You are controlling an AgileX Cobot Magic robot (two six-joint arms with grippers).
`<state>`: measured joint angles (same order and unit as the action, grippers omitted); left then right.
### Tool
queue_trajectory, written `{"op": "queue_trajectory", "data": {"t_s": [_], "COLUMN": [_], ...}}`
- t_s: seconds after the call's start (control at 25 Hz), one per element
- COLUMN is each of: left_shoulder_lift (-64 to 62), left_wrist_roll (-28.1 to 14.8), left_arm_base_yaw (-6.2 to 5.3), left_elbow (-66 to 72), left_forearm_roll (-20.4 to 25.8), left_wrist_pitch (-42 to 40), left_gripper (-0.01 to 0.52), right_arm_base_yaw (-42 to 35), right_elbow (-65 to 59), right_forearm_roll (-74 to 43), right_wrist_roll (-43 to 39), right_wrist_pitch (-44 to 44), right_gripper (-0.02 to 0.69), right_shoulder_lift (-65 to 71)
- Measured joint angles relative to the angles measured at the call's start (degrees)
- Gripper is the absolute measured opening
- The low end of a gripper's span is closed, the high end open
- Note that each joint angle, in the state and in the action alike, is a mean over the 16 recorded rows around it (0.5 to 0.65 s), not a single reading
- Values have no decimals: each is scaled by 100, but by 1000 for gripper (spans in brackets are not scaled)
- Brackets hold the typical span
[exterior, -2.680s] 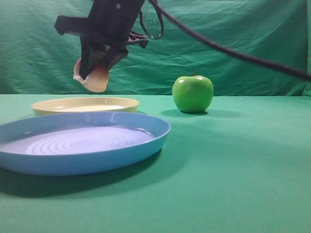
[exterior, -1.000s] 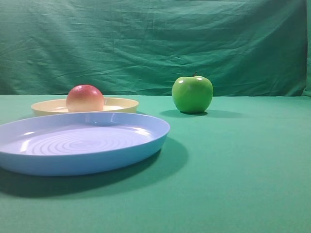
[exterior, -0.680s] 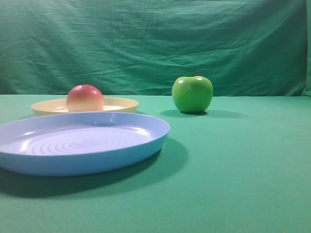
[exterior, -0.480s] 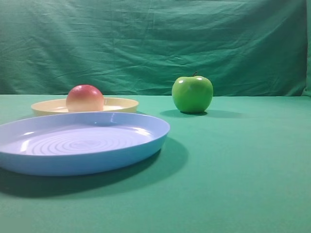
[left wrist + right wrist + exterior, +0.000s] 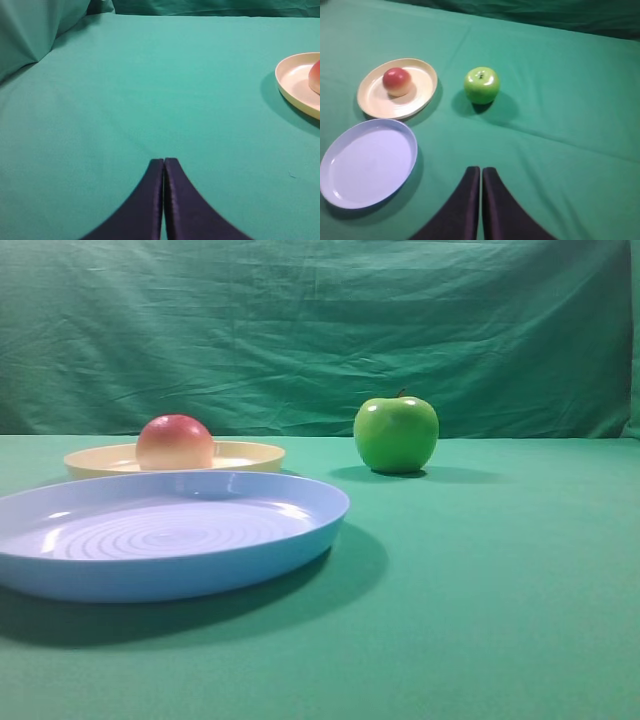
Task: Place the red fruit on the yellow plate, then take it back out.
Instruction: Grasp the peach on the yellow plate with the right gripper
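Observation:
The red fruit (image 5: pixel 175 442) rests on the yellow plate (image 5: pixel 250 453), red on top and pale at its base. From above, in the right wrist view, the red fruit (image 5: pixel 397 81) lies near the middle of the yellow plate (image 5: pixel 422 92). My right gripper (image 5: pixel 481 170) is shut, empty, high above the cloth and well back from the plate. My left gripper (image 5: pixel 164 161) is shut and empty over bare cloth; the yellow plate (image 5: pixel 292 82) and a sliver of the red fruit (image 5: pixel 316 77) show at that view's right edge. Neither gripper appears in the exterior view.
A large light blue plate (image 5: pixel 290 540) with concentric rings sits in front of the yellow one, also the blue plate (image 5: pixel 367 162) from above. A glossy green apple (image 5: pixel 396 433) stands to the right, apple (image 5: pixel 481 85). Green cloth covers the table and backdrop.
2.7 s ago an arm held the red fruit above the yellow plate. Since 1.0 s ago the fruit lies on the plate and the arm is out of the exterior view; nothing has moved since.

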<state>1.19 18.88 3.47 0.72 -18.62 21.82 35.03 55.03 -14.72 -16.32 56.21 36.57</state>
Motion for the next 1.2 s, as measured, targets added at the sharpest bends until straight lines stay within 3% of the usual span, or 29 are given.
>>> {"op": "queue_trajectory", "data": {"t_s": [0.6, 1.2], "left_shoulder_lift": [0, 0], "left_wrist_roll": [0, 0], "left_arm_base_yaw": [0, 0], "left_elbow": [0, 0], "left_forearm_roll": [0, 0], "left_wrist_pitch": [0, 0], "left_gripper": [0, 0], "right_arm_base_yaw": [-2315, -3285], "right_elbow": [-3264, -5305], "right_forearm_roll": [-325, 166], "right_wrist_roll": [-84, -91], "right_wrist_pitch": [-3078, -3426], "right_gripper": [0, 0], "right_shoulder_lift": [-2017, -3669]}}
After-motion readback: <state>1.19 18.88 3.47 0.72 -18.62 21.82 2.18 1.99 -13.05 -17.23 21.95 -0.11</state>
